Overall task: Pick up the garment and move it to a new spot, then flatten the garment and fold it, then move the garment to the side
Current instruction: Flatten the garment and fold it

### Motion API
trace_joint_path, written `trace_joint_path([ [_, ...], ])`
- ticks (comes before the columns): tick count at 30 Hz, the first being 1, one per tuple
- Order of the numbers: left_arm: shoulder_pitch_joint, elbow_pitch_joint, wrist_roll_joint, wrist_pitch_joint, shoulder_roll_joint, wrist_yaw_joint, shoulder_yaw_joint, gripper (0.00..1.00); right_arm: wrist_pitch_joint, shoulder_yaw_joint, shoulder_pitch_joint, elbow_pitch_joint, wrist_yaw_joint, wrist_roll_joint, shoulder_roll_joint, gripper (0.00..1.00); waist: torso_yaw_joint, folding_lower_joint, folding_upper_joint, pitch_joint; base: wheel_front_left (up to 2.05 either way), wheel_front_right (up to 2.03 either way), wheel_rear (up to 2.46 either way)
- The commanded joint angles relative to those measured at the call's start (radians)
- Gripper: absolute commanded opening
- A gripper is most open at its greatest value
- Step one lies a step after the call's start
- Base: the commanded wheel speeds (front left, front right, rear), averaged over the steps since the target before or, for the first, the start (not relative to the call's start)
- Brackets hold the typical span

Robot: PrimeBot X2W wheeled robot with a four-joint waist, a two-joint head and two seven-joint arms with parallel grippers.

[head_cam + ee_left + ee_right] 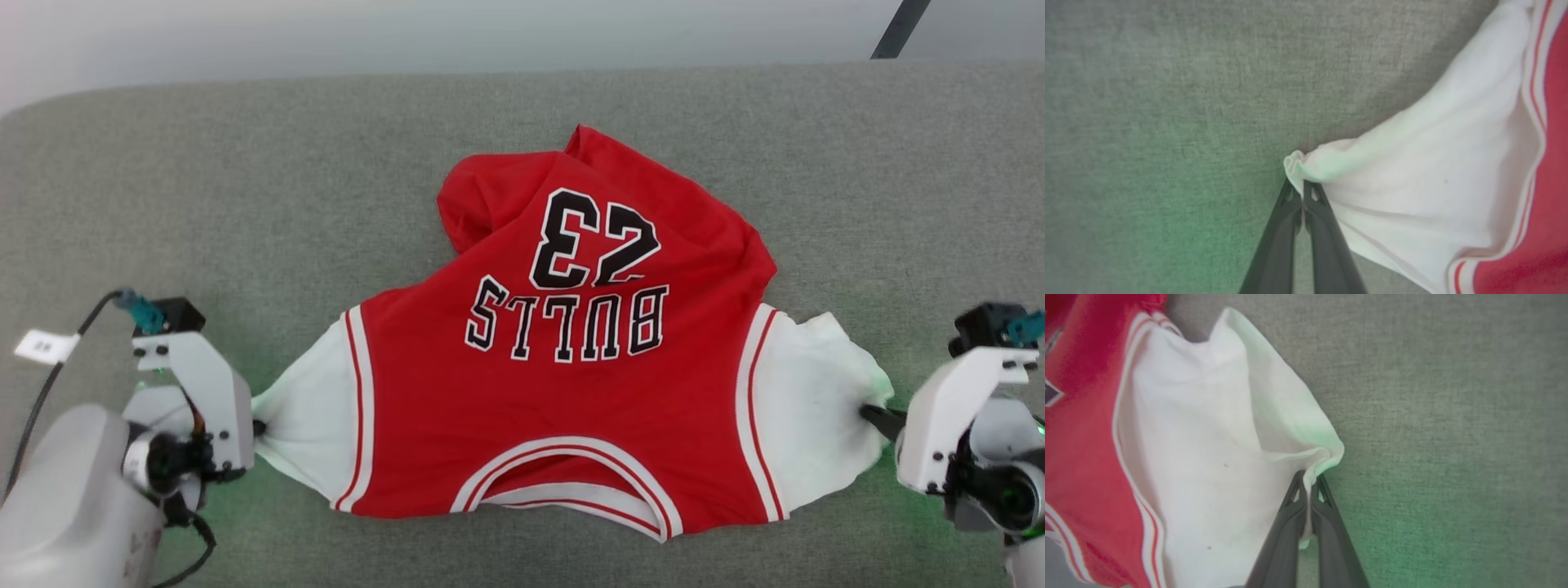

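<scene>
Head view, bottom edge first: left gripper (260, 426) at lower left is pinched tight on the cuff of one white sleeve. Right gripper (869, 412) at lower right is clamped the same way on the other sleeve's edge. Wrist views confirm both: fingers (1327, 228) closed to a thin slit, a bunched fold of white cloth nipped at the tips.

The garment (563, 408) lies mid-frame on the grey woven surface (163, 163), collar toward the bottom edge, "BULLS 23" reading upside down, hem toward the top.

Judgement: this is the flatten step. The shoulder line is taut between the grippers and the near half lies smooth. The far half doesn't: upper-left corner is tucked into a rounded lump, and the upper-right edge is ridged. To do it well, pull the sleeves apart evenly and low to the surface, then drag toward the bottom of the frame so friction draws the hem out. An uneven pull would likely skew it.

Material: thin slick jersey knit, drapes soft, puckers at each pinch. Striped trim at collar and sleeve seams looks stiffer. The surface weave is coarse and should grip.
</scene>
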Motion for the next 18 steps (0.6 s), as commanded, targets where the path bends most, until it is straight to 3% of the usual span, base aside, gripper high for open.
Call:
trace_joint_path([
  [1,-0.009,0.011,0.002,-0.007,-0.042,-0.004,-0.020,0.00,0.010,0.009,-0.011,0.000,0.000,0.012,0.012,0.00,0.003,0.0000,0.0000,-0.017,0.00,0.00,0.00],
  [8,-0.132,-0.040,0.025,0.062,-0.002,-0.014,-0.040,0.00,0.065,-0.009,-0.135,-0.073,0.000,0.050,-0.032,0.00,0.020,0.0000,0.0000,-0.087,0.00,0.00,0.00],
  [18,-0.407,-0.043,0.068,0.066,-0.006,-0.036,-0.066,0.00,-0.023,0.011,-0.431,-0.051,0.000,0.005,-0.005,0.00,0.040,0.0000,0.0000,-0.178,0.00,0.00,0.00],
])
